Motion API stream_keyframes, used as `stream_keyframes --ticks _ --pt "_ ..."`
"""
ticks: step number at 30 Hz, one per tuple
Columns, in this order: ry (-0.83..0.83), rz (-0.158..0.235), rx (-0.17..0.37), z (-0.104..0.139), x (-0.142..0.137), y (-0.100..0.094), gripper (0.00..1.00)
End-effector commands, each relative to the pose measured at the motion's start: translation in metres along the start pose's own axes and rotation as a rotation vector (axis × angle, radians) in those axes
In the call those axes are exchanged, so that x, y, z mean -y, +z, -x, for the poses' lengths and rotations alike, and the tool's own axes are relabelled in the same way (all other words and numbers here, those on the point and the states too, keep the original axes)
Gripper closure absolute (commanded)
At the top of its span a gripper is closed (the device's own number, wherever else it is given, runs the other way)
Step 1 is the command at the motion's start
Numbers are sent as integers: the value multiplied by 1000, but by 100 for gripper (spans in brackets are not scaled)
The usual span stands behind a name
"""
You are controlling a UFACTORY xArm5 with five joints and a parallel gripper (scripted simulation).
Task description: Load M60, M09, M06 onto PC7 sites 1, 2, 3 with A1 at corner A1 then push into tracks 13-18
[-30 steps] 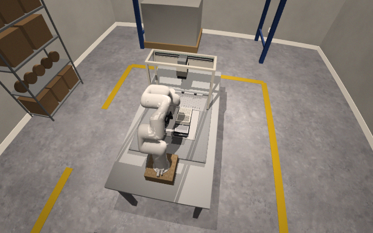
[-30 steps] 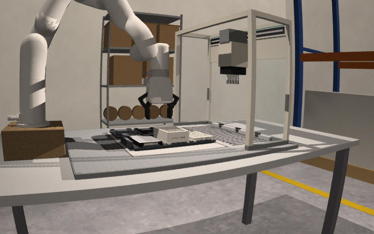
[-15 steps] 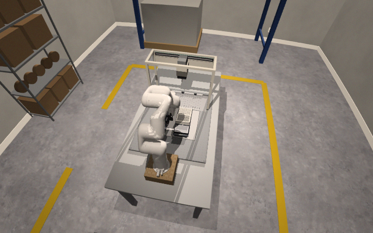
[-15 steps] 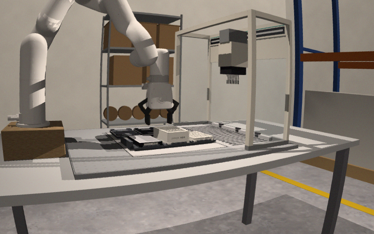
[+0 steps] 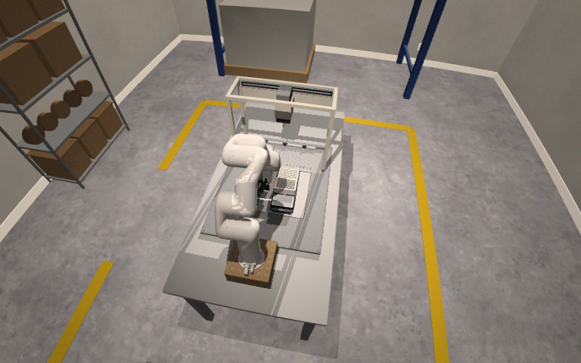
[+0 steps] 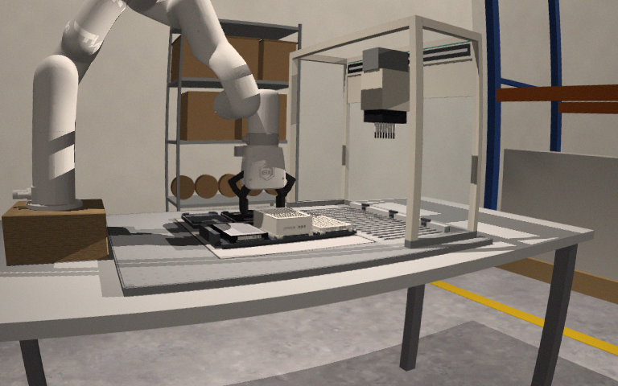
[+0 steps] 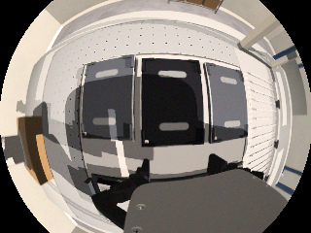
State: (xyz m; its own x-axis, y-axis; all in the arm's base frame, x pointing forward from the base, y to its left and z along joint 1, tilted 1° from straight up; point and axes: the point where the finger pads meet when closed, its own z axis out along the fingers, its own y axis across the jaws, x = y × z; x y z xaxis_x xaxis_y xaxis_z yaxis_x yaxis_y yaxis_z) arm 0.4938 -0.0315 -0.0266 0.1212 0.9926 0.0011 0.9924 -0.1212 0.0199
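The dark carrier PC7 (image 5: 282,209) (image 6: 291,241) lies flat before the rails (image 5: 295,157) (image 6: 382,220) (image 7: 259,121), bearing a dark-sided, pale-topped plate (image 5: 283,200) (image 6: 239,231) at its handle end, a tall cream block (image 5: 286,183) (image 6: 289,223) mid-carrier and a low cream plate (image 5: 288,172) (image 6: 331,223) at its rail end. Beside PC7, the arm (image 5: 246,184) (image 6: 230,63) points its gripper (image 5: 263,185) (image 6: 262,209) (image 7: 180,167) downward, jaws spread wide, pinching nothing.

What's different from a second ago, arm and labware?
The end effector has come down, roughly straight, toward the nests beside the carrier; the arm followed. Nothing taken hold of or let go: its fingers are open and empty, as before. Unchanged: carrier on the apron, tall block and the plates either side of it, pipetting head.
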Motion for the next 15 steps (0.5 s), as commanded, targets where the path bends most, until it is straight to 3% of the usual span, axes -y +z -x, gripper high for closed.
stream_keyframes --ticks 1,15 --pt "0 4 -8 0 -2 7 0" --pt "0 4 -8 0 -2 9 0"
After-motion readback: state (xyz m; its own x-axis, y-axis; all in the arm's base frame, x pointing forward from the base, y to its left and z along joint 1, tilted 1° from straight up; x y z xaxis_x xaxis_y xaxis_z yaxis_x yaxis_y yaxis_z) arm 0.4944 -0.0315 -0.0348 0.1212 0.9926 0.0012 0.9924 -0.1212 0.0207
